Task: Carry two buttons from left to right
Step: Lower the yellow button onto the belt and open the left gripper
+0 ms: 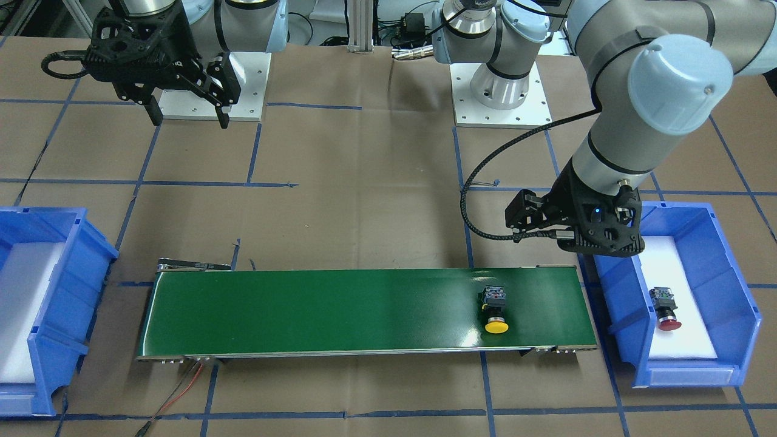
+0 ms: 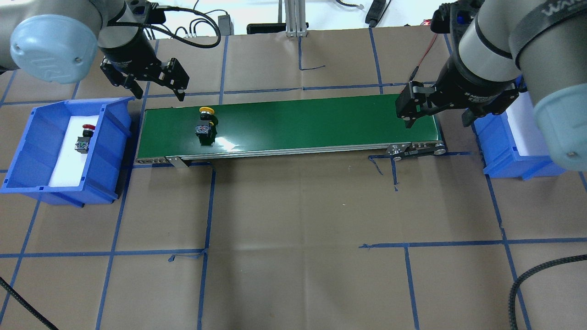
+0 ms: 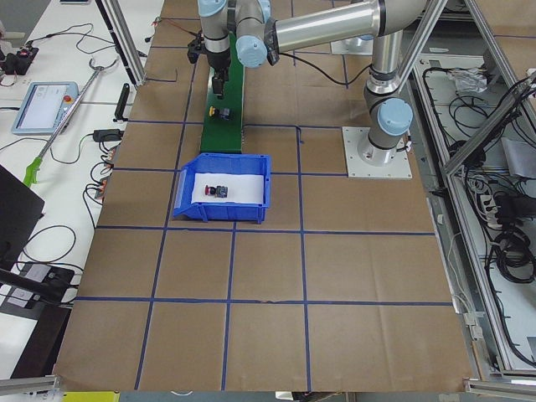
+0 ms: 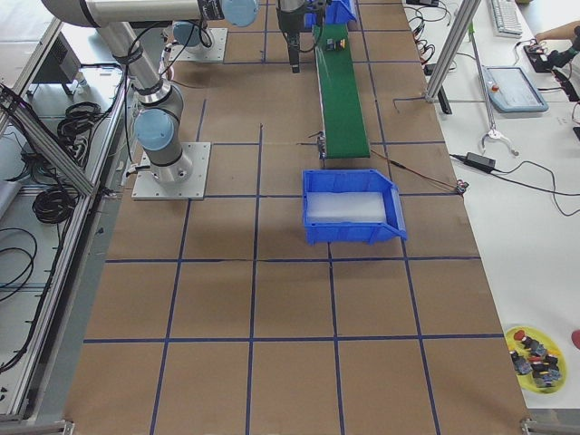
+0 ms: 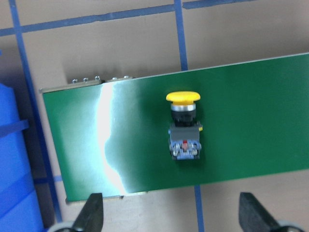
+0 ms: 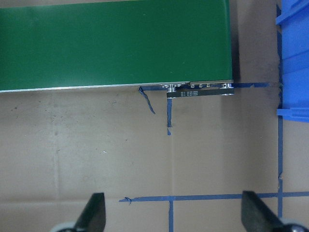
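The table (image 2: 293,229) is covered in brown paper with a grid of blue tape. The left arm (image 2: 41,41) reaches over the table's left end and the right arm (image 2: 527,46) over its right end. A long green belt (image 2: 298,123) lies across the middle between them. A blue bin stands just off each end of it, the left bin (image 2: 27,151) and the right bin (image 2: 504,156). Each is lined with a white pad.

The left gripper (image 2: 159,94) hangs raised above the belt's left end, beside the left bin. Its fingers (image 5: 91,212) are spread wide with nothing between them, and its wrist view looks straight down on the belt. The right gripper (image 2: 435,120) hangs raised above the paper on the robot's side of the belt's right end, next to the right bin. Its fingers (image 6: 94,212) are spread just as wide and hold nothing. Its wrist view shows only the belt's end, the taped paper and an edge of the bin.

The yellow button (image 2: 205,123) lies on its side on the belt near the left end, clear of both grippers. Its cap points to the belt's edge far from the robot and its grey block to the robot's side. The red button (image 2: 85,137) lies on the white pad inside the left bin, also on its side, with its cap pointing the same way.
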`<state>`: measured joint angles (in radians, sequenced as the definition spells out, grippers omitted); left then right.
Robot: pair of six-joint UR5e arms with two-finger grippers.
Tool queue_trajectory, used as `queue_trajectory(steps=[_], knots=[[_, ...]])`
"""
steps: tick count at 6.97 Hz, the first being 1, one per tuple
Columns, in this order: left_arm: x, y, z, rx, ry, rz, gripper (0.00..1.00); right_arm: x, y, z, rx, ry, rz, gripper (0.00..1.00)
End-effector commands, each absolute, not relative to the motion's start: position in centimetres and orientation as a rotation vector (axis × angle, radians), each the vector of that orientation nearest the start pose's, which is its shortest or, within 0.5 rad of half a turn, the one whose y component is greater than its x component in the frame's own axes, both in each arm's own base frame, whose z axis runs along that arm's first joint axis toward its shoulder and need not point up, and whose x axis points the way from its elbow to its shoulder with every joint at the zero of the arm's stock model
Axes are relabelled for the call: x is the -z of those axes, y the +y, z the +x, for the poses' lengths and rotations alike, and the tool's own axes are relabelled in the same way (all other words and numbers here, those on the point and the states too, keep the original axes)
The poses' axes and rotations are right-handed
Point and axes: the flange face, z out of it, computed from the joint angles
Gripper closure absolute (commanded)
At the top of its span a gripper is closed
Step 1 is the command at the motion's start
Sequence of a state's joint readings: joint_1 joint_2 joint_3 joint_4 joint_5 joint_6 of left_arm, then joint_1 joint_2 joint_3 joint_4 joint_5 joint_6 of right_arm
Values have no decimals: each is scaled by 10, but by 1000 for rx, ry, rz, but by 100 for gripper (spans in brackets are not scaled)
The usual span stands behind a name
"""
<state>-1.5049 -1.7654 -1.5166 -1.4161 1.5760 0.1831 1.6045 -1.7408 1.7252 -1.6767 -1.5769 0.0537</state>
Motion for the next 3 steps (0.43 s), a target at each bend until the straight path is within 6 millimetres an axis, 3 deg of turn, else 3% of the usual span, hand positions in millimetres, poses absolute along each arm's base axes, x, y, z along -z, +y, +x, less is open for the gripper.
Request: queue_trajectory(steps=[1,2,3], knots=[[-435,-570,-89,31,3124,185,0,-500,-426,147,186,3137,32,0],[-435,-572,-83,36,3122,180,0,-499,-427,147,186,3137,32,0],[-434,-577,-55,40,3126,135,0,-499,-427,147,183,3137,32,0]])
